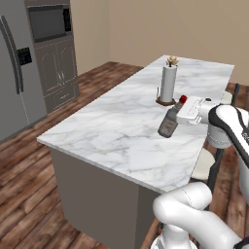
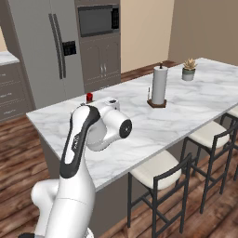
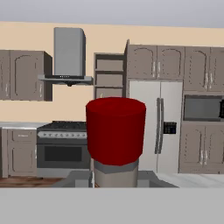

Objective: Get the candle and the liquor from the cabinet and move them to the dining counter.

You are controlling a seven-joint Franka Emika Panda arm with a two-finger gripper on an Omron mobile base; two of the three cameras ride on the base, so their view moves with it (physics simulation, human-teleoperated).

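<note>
**One bottle in the grip, hovering over the marble island**

One thing in hand right now: the small squat grey glass liquor bottle with the red cap [image 1: 170, 120]. The two-finger gripper [image 1: 183, 113] is clamped around its neck just under the cap, and the bottle hangs tilted, body down and away from the hand, just above the big white grey-veined marble dining counter [image 1: 112, 131]. Can't tell if the base is touching the marble or just off it. From the right base camera only the red cap [image 2: 89, 97] peeks out behind the arm's white elbow, and the hand camera is mostly staring at that same cap [image 3: 115, 130] with the grey neck below it.

Everything else, relative to the bottle:

- Tall white paper towel roll on a dark wooden stand [image 1: 168, 85] stands upright on the counter, further along and well apart from the bottle. That's the nearest thing in the way.
- Small potted succulent in a grey pot [image 2: 188, 69] is further along the counter past the roll.
- Dark metal stools with cream seats [image 2: 160, 169] are tucked along the counter edge on the robot's right side.
- Grey double-door fridge [image 2: 58, 51] and built-in black microwave [image 2: 97, 19] are well apart, across the wood floor.
- Stove with silver range hood [image 3: 69, 52] shows far behind the cap in the hand camera.
</note>
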